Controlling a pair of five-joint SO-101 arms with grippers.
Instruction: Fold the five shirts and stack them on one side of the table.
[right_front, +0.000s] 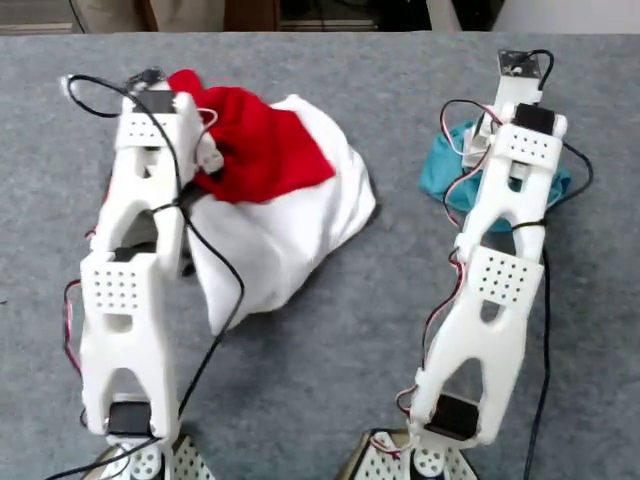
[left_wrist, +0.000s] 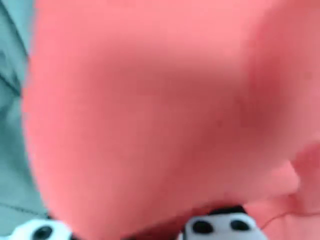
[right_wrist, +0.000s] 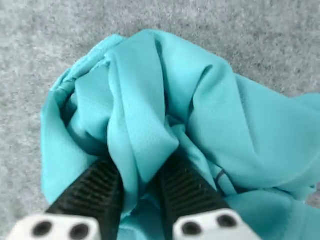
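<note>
Where the grey desk spreads under both arms, a crumpled white shirt lies on its left part, with a red shirt heaped over its far edge. A bunched teal shirt sits well apart on the right. The right hand is clamped on a teal fold. The left hand is pressed into the red cloth, and I cannot tell whether it is open or closed.

I had the white perforated left arm and its twin right arm both stretched forward. The right gripper pinched a fold of teal mesh shirt between its black ribbed fingers; the left gripper pointed down.
</note>
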